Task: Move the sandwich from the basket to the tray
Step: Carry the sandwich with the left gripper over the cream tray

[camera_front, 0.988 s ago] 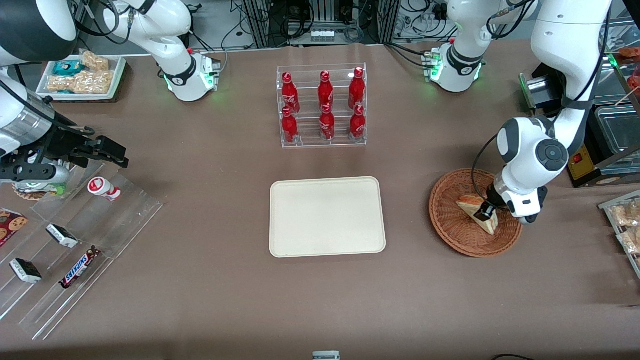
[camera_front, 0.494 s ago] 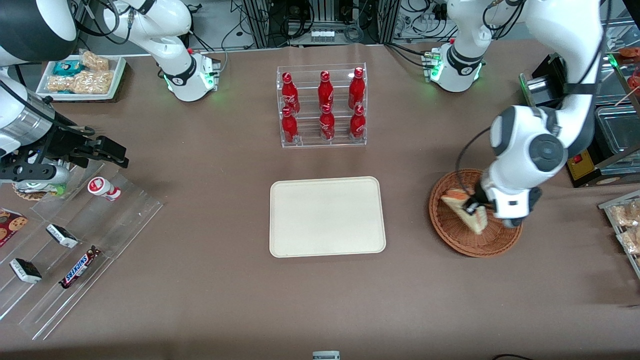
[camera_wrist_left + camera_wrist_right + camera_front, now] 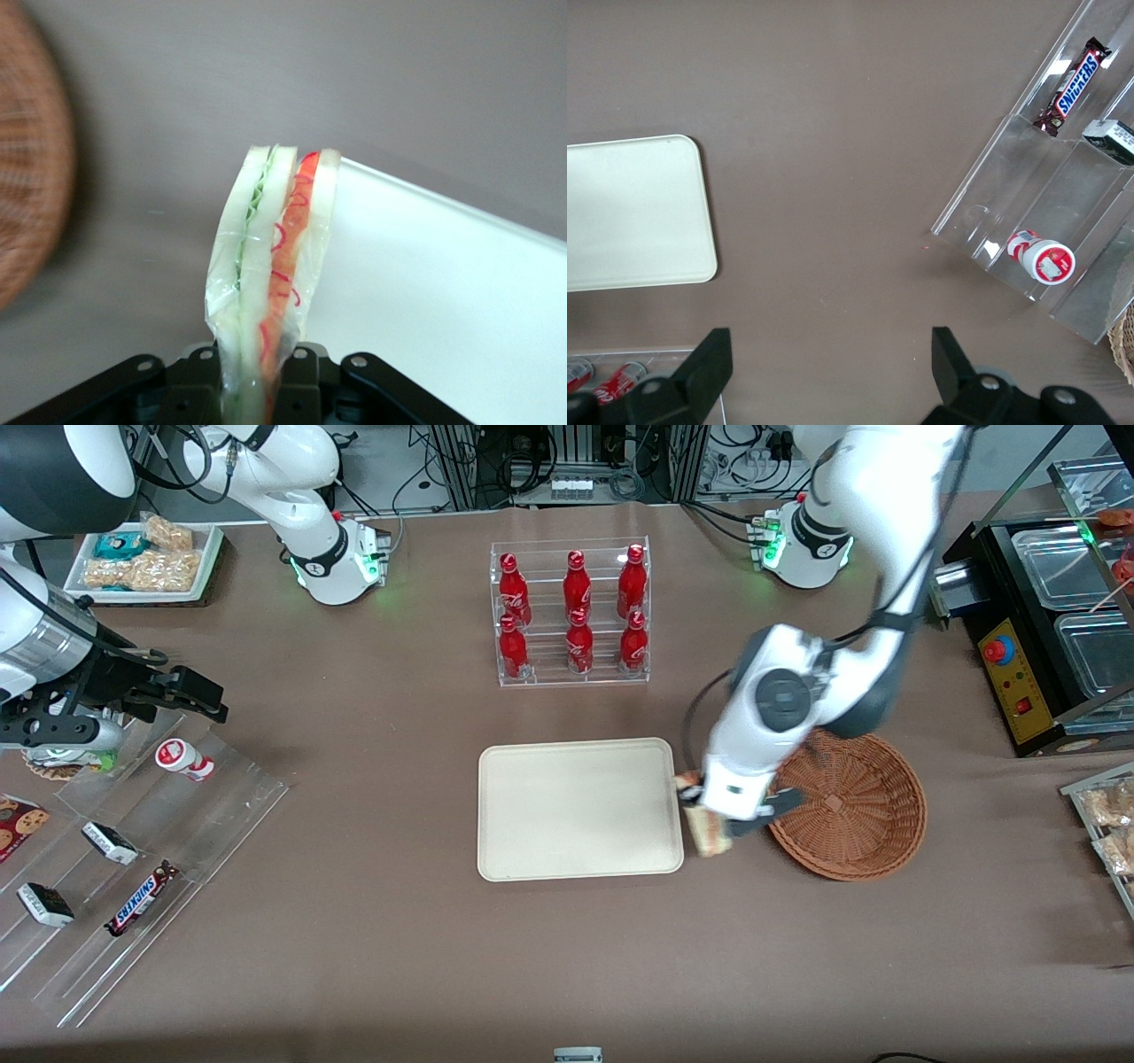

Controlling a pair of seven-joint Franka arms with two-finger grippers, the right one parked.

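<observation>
Front view, sandwich (image 3: pixel 709 834): it had left the basket, where it lay half a second earlier, and hung above the brown table between the basket and the tray, just at the tray's edge
Sandwich build: a thin triangular wedge in clear crinkled film; the left wrist view showed white bread slices (image 3: pixel 266 266) with a green layer and an orange-red layer along the cut edge
Gripper (image 3: pixel 719 825): clamped on the wedge's lower end, the piece sticking out from between the dark finger blocks
Basket (image 3: pixel 864 815): round, shallow, reddish-brown wicker with a spiral weave, holding nothing now
Tray (image 3: pixel 576 808): flat, cream-white, rectangular with rounded corners and a low rim, smooth and bare
Meaning for the task: by my reading, the lift was done and the carry nearly over; what remained was to come over the tray, lower and let go
Handling: soft bread in slippery film probably gave under the squeeze
</observation>
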